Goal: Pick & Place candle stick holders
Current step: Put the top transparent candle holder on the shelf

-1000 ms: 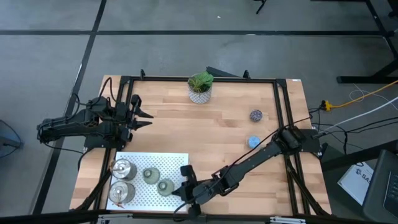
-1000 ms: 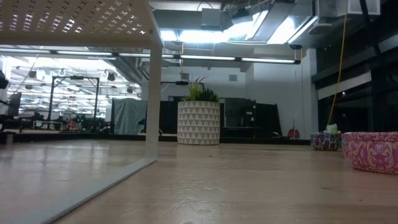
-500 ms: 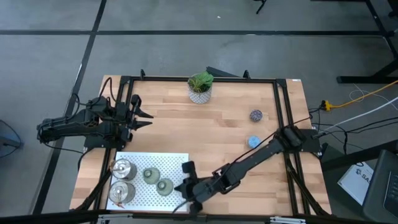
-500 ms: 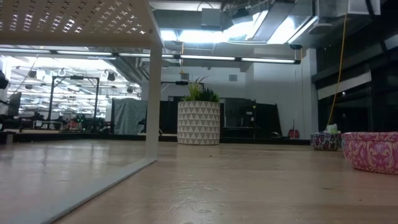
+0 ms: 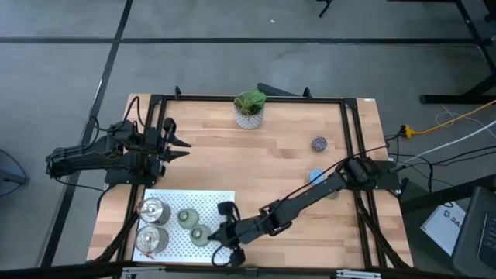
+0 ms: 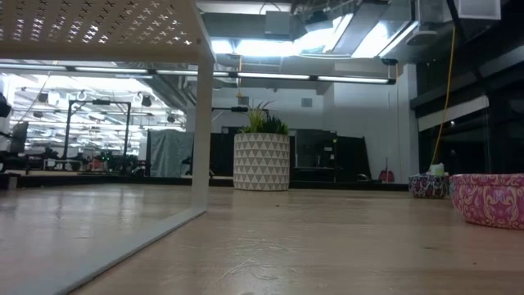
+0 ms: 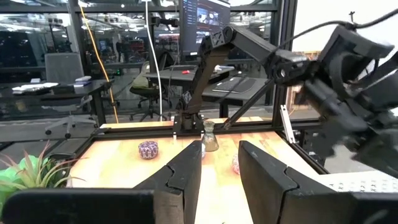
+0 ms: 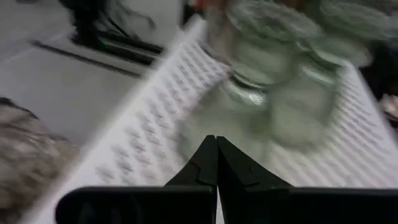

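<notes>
On the white perforated metal tray (image 5: 167, 200) at the near left corner of the pale wooden table (image 5: 271, 155), four round candle stick holders stand upright, their axes vertical and their open tops facing up. Two are shiny silver holders (image 5: 153, 210), one just in front of the other at the tray's left side. Two are olive-grey holders (image 5: 187, 218), squat and dull, set side by side toward the tray's right.

The right gripper (image 5: 226, 230) reaches across well above the table to the tray's right edge, its two dark fingers pressed together with nothing between them. It sits just beside the nearer olive-grey holder; whether it touches it I cannot tell. In the right wrist view the closed fingertips (image 8: 214, 149) point at blurred greenish-grey holders on the dotted tray surface.

Away from the tray, a small speckled purple holder (image 5: 318, 143) stands on the table's right half. A blue holder (image 5: 314, 177) lies nearer, partly hidden under the right arm. In the low view a pink patterned holder (image 6: 491, 199) stands at the right edge.

The left gripper (image 5: 180, 145) waits above the table's left edge, its fingers (image 7: 186, 171) held apart around nothing.

A green plant in a white patterned pot (image 5: 249, 108) stands at the far edge.
</notes>
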`<state>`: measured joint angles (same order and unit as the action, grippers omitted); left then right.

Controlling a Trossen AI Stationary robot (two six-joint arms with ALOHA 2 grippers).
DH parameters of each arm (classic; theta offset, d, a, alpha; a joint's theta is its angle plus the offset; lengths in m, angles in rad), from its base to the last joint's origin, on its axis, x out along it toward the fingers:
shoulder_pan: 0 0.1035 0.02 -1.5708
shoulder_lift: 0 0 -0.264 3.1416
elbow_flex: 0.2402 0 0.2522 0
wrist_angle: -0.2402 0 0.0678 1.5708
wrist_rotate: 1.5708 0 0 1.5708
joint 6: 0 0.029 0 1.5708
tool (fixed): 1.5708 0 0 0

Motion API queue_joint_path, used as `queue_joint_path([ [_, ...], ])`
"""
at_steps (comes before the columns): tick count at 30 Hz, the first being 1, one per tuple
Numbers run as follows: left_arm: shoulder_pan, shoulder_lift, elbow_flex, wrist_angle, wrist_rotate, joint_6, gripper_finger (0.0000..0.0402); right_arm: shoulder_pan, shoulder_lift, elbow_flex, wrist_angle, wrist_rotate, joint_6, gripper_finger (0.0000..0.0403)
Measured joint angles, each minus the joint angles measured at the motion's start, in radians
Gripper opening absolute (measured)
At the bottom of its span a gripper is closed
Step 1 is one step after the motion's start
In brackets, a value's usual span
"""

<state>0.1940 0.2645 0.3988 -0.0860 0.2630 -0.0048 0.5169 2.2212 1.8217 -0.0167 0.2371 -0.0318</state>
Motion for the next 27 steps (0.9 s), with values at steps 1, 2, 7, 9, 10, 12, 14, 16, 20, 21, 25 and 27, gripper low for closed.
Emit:
queue_joint_path([
  [1, 0.0, 0.0, 0.0, 0.0, 0.0, 0.0, 0.0102, 0.001, 0.01, 0.0, 0.023, -0.016, -0.005, 0.0],
  [2, 0.0, 0.0, 0.0, 0.0, 0.0, 0.0, 0.0102, 0.001, 0.021, 0.0, 0.047, -0.036, -0.011, 0.0],
  [7, 0.0, 0.0, 0.0, 0.0, 0.0, 0.0, 0.0102, 0.001, 0.052, 0.0, 0.144, -0.066, -0.038, 0.0],
  [9, 0.0, 0.0, 0.0, 0.0, 0.0, 0.0, 0.0102, 0.0, 0.053, 0.0, 0.131, -0.066, -0.043, 0.0],
  [10, 0.0, 0.0, 0.0, 0.0, 0.0, 0.0, 0.0102, 0.0, 0.053, 0.003, 0.098, -0.063, -0.044, 0.0],
  [12, 0.0, 0.0, 0.0, 0.0, 0.0, 0.0, 0.0102, 0.005, 0.039, 0.014, 0.003, -0.044, -0.039, 0.0],
  [14, 0.0, 0.0, 0.0, 0.0, 0.0, 0.0, 0.0102, 0.011, 0.012, 0.029, -0.07, -0.026, -0.035, 0.0],
  [16, 0.0, 0.0, 0.0, 0.0, 0.0, 0.0, 0.0102, 0.014, -0.014, 0.035, -0.1, -0.023, -0.032, 0.0],
  [20, 0.0, 0.0, 0.0, 0.0, 0.0, 0.0, 0.0102, 0.002, -0.014, 0.032, -0.144, -0.02, -0.031, 0.0],
  [21, 0.0, 0.0, 0.0, 0.0, 0.0, 0.0, 0.0102, -0.003, -0.013, 0.031, -0.143, -0.017, -0.031, 0.0],
  [25, 0.0, 0.0, 0.0, 0.0, 0.0, 0.0, 0.0102, -0.024, -0.016, 0.033, -0.117, 0.058, -0.028, 0.0],
  [27, 0.0, 0.0, 0.0, 0.0, 0.0, 0.0, 0.0102, -0.035, -0.015, 0.032, -0.12, 0.093, -0.014, 0.0],
])
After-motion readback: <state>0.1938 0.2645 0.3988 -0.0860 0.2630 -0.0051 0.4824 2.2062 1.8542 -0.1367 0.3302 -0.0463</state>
